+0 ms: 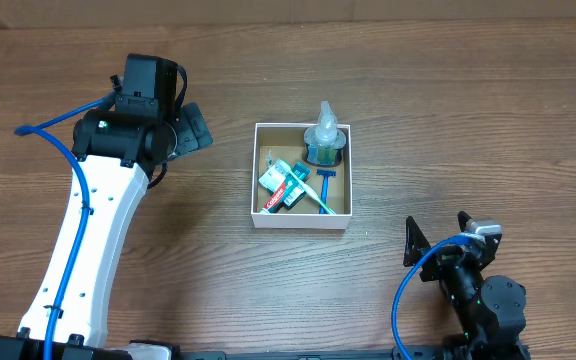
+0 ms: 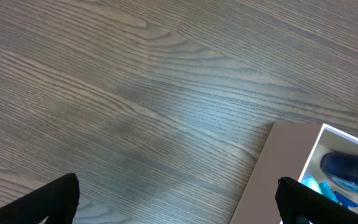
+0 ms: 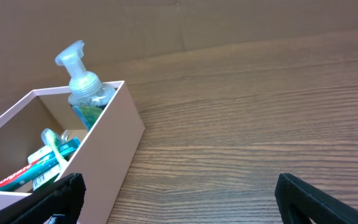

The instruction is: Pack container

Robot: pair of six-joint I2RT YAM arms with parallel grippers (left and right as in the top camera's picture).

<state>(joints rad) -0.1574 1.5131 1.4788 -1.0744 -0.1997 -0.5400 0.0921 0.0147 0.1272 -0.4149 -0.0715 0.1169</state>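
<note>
The container (image 1: 257, 176) is a square white-walled cardboard box with a brown inside, at the table's middle. In it lie a clear pump bottle (image 1: 324, 135), a toothpaste tube (image 1: 283, 183), a green toothbrush (image 1: 313, 192) and a blue razor (image 1: 325, 179). My left gripper (image 1: 194, 127) hangs open and empty to the box's left; its wrist view shows the box wall (image 2: 278, 168) at the right. My right gripper (image 1: 436, 236) is held up open and empty at the front right; its wrist view shows the box (image 3: 107, 155) and the bottle (image 3: 82, 84) at the left.
The wooden table (image 1: 448, 110) surrounds the box. Blue cables (image 1: 63, 260) run along both arms. The right arm's base (image 1: 488, 305) sits at the front right edge.
</note>
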